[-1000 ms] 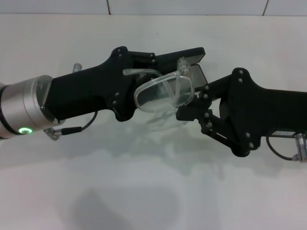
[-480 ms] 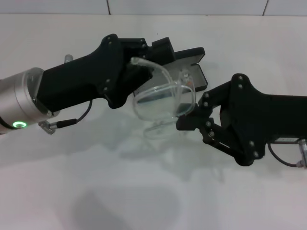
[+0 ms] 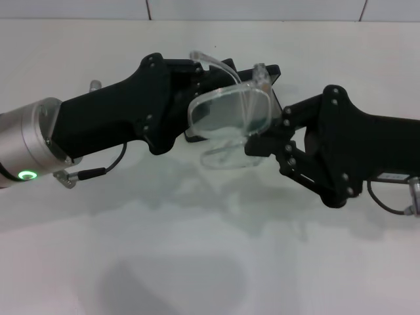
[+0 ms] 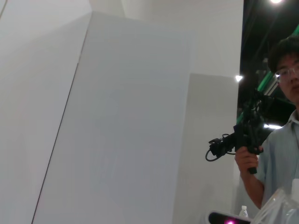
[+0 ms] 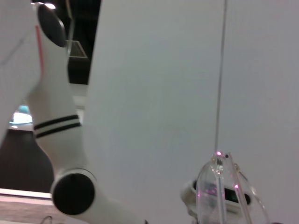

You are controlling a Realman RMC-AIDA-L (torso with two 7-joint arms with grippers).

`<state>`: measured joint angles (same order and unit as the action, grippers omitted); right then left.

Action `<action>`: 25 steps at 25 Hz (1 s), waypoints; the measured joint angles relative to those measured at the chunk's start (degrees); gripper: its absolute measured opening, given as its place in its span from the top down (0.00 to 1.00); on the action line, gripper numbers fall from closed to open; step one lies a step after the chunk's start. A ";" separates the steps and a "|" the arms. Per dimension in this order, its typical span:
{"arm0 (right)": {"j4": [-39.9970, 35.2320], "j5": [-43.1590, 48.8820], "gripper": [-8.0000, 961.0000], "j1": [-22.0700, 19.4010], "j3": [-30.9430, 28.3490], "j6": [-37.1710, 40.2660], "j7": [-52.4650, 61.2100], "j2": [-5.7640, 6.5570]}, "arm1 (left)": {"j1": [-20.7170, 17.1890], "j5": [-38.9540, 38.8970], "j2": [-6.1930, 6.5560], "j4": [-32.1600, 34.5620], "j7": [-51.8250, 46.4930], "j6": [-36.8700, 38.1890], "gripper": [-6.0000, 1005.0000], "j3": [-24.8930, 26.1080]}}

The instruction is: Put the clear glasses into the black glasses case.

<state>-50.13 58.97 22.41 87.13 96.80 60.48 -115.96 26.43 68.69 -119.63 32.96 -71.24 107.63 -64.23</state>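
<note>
In the head view the clear glasses (image 3: 230, 115) hang above the table, lenses facing me, one thin arm (image 3: 211, 63) sticking up and back. My right gripper (image 3: 257, 146) comes in from the right and is shut on the frame's middle, between the two lenses. My left gripper (image 3: 195, 110) reaches in from the left, right behind the upper lens; its tips are hidden by the glasses. Behind both, only a corner of the black glasses case (image 3: 272, 70) shows. Part of the clear frame also appears in the left wrist view (image 4: 280, 210) and in the right wrist view (image 5: 219, 186).
The white table (image 3: 197, 249) spreads below and in front of the arms. A tiled wall edge (image 3: 262, 10) runs along the back. A person (image 4: 280, 116) holding a camera rig stands in the left wrist view.
The glasses rose and tilted more upright with the right gripper, their free arm now pointing up. The left gripper shifted slightly up and stays close behind the upper lens.
</note>
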 joint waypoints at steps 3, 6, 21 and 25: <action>0.28 -0.01 0.93 0.11 0.26 -0.75 0.01 0.01 | 0.01 0.02 0.01 0.00 -0.04 0.30 0.96 -0.13; 0.52 -0.01 0.93 0.45 0.41 -0.80 0.08 0.03 | 0.02 0.04 0.02 0.00 -0.04 0.91 0.96 -0.17; -0.15 -0.21 0.93 0.20 0.65 4.95 -0.92 -0.04 | -0.08 -0.01 0.19 -0.33 0.40 0.48 0.96 0.60; 0.31 -0.35 0.93 0.66 0.74 4.13 -0.78 -0.13 | -0.02 0.00 0.08 -0.10 0.40 0.50 0.96 0.34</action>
<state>-49.82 58.62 23.07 87.87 100.93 59.70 -116.08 26.41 68.69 -119.56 32.86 -70.84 108.13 -63.89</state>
